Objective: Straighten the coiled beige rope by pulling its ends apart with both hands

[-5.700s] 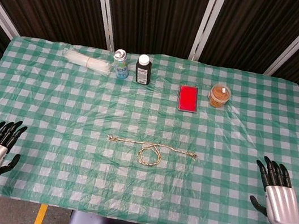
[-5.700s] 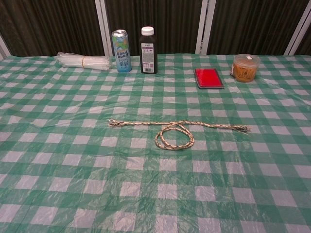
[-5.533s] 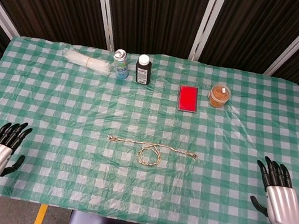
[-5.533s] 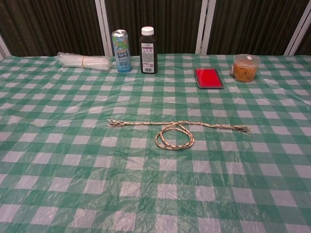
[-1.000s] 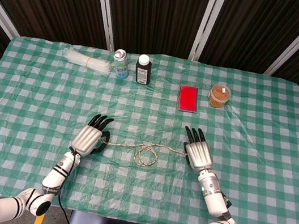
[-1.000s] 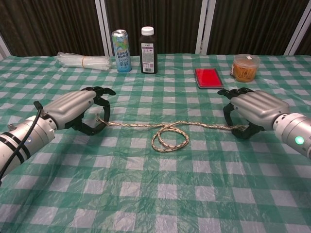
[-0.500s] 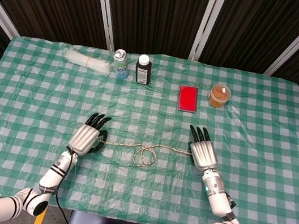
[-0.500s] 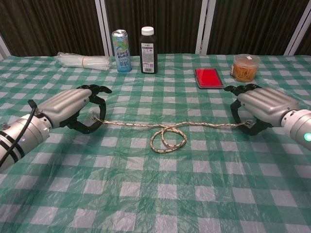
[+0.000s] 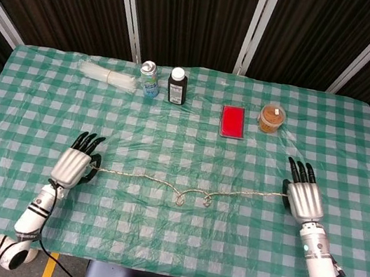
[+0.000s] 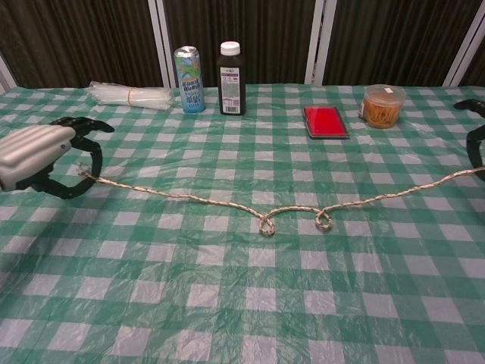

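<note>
The left hand (image 9: 74, 164) pinches one end of the rope (image 9: 163, 182), and the right hand (image 9: 304, 197) pinches the other end, with their other fingers pointing away from the robot. The rope lies stretched across the green checked tablecloth (image 9: 167, 242) between the hands, with two small loops in its middle. At the back stand a can (image 9: 149, 78), a dark bottle (image 9: 177, 85), a red pad (image 9: 233, 122) and an orange tub (image 9: 271, 117).

Both the left hand (image 9: 72, 164) and right hand (image 9: 303, 198) now sit far wider apart, and the rope (image 9: 190, 191) stretches long, its big loop shrunk to two small kinks
</note>
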